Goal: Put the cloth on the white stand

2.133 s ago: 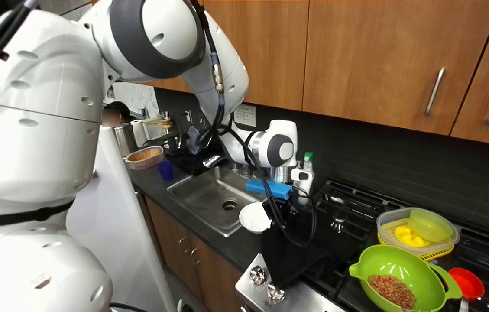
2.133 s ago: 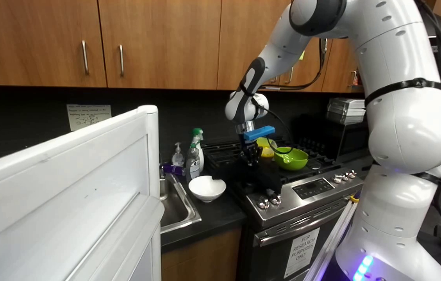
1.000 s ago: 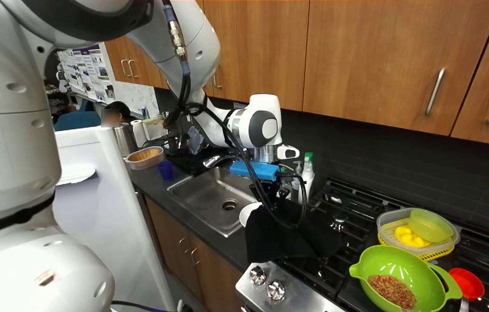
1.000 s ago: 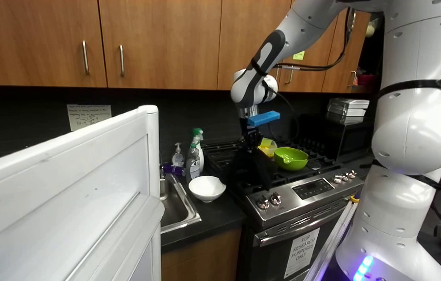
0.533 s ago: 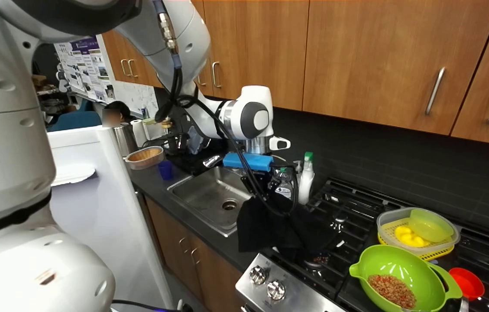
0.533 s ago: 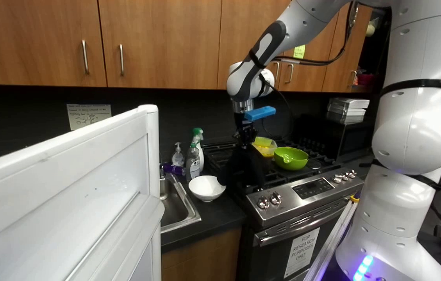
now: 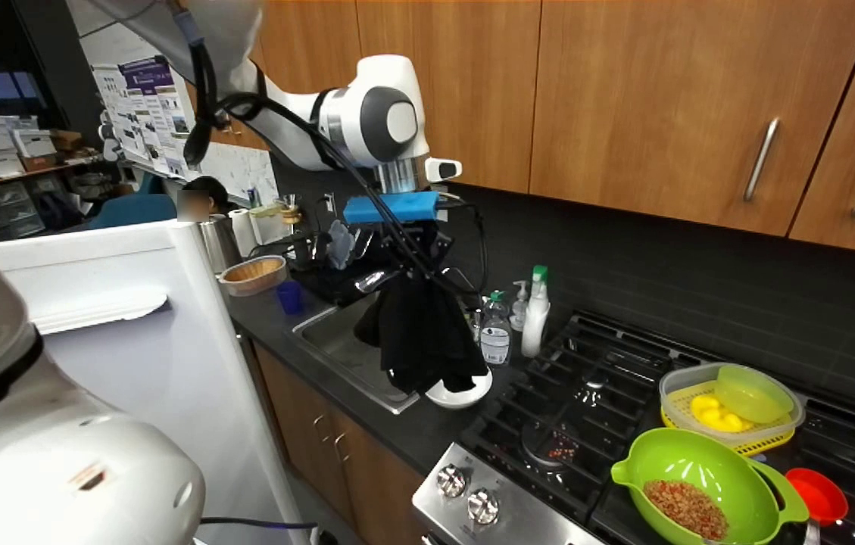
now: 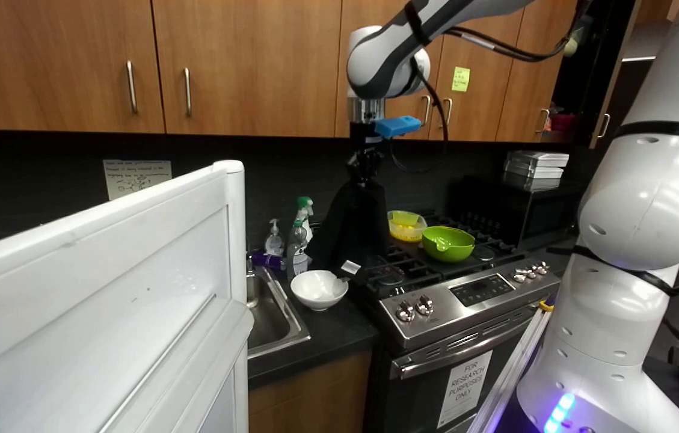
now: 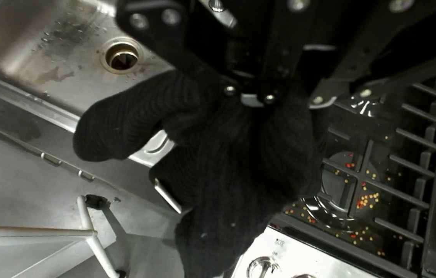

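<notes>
1. Wrist view: the gripper (image 9: 250,98) is closed down tight, with a bunched part of the black cloth (image 9: 237,173) pinched in it.
2. In both exterior views the cloth hangs in midair below the gripper, gathered narrow at the top and spreading in folds toward its loose lower edge.
3. In an exterior view a small white tag (image 8: 350,266) shows at the bottom of the cloth, near the rim of the white bowl (image 8: 316,291); I cannot tell whether cloth and bowl touch.
4. That bowl rests on the dark tabletop (image 8: 339,337), between the sink (image 7: 332,341) and the stove (image 8: 438,322).
5. The white stand (image 8: 104,313) is apart from the cloth and stands at picture left in both exterior views.
6. On the stove are a green bowl (image 7: 688,450) with reddish-brown grains (image 7: 684,507) in it, a clear container (image 7: 681,377) with yellow pieces (image 7: 716,415) and a red cup (image 7: 817,492).
7. In the wrist view, red and yellow bits (image 9: 367,200) lie scattered around a burner (image 9: 335,185).
8. A green-topped spray bottle (image 7: 536,322) stands near the sink.
</notes>
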`<action>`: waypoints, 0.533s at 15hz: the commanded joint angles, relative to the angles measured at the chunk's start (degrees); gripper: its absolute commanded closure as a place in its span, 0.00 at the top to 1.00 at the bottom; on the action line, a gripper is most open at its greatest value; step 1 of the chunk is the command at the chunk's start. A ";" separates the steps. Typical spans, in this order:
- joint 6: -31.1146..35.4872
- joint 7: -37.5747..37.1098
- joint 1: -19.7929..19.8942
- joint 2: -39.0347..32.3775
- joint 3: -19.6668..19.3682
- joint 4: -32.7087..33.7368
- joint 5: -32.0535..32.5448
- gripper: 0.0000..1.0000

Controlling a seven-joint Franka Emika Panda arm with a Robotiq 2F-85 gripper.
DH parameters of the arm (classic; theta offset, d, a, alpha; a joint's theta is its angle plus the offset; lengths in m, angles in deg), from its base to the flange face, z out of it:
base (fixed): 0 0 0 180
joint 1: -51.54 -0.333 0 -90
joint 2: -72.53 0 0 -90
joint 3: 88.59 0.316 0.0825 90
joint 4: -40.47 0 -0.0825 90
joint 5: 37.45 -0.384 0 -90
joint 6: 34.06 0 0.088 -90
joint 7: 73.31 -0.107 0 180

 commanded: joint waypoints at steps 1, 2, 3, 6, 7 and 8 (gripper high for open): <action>-2.51 2.10 -1.31 5.99 1.26 -0.97 0.02 0.02; -3.06 2.29 -1.72 6.91 1.71 -0.83 0.16 0.02; -3.54 2.54 -2.16 7.71 2.17 -0.63 0.16 0.02; -5.12 3.39 -4.05 11.24 4.00 -1.89 0.31 0.02; -5.79 4.17 -4.86 12.71 4.59 -2.74 0.18 0.02; -6.37 4.83 -5.76 14.39 5.32 -3.75 0.18 0.02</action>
